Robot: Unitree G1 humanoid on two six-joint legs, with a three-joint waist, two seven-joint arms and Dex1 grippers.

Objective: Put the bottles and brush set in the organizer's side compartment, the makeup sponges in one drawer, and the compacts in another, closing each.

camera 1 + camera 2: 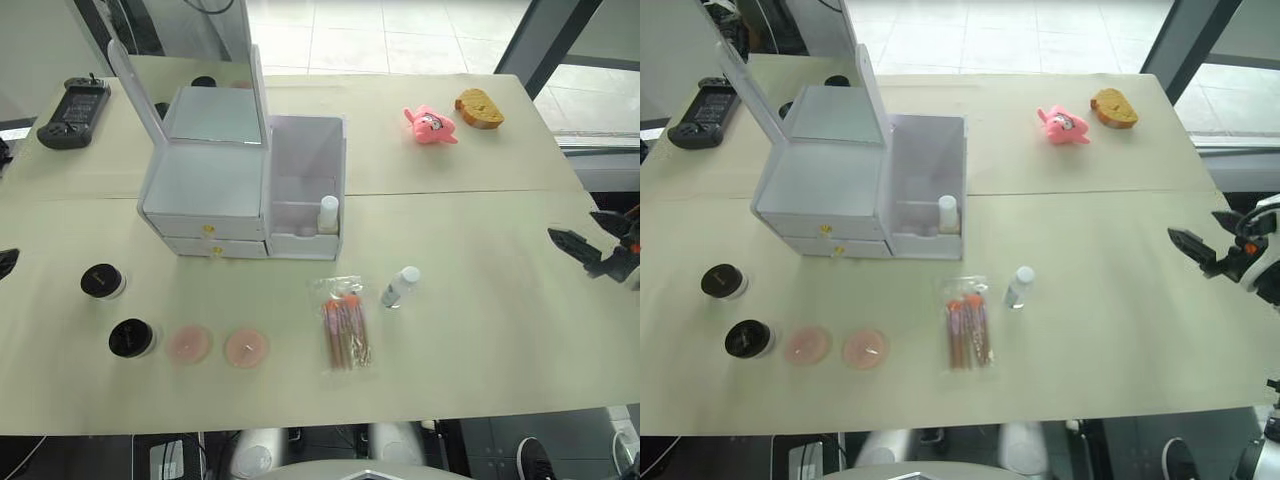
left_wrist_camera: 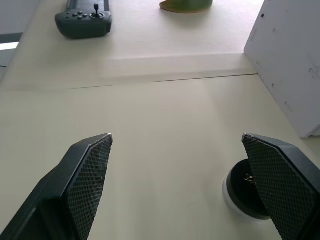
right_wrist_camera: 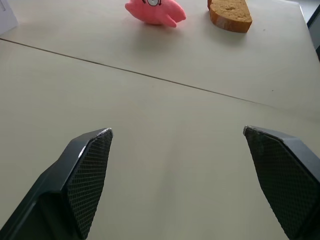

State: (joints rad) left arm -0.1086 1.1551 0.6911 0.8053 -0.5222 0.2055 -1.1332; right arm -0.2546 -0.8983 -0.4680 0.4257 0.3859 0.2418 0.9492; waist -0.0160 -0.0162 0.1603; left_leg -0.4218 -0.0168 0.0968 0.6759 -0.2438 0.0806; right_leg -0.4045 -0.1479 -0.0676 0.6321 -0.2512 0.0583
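One bottle [image 1: 328, 214], the taller one with a white cap, already stands in the side bin [image 1: 305, 150] of the organizer [image 1: 215, 190], near its front lip. The other bottle [image 1: 400, 286] stands on the table [image 1: 480, 330] in front of the bin, a little to the right, and the brush packet [image 1: 345, 325] lies just beside it, nearer the front edge. Both drawers [image 1: 212, 240] look shut, the mirror lid up. The two sponges [image 1: 217, 346] sit side by side in front of the drawers, with the two compacts [image 1: 116, 310] to their left. So, by my reading, about one item of seven is placed; the second bottle, the brushes and both drawer steps remain.

The right gripper [image 1: 590, 240] hovers over the table's right edge, well apart from everything, fingers spread wide and empty. The left gripper [image 2: 175, 190] is also wide open and empty, low over the table with one compact [image 2: 245, 192] just by one fingertip.
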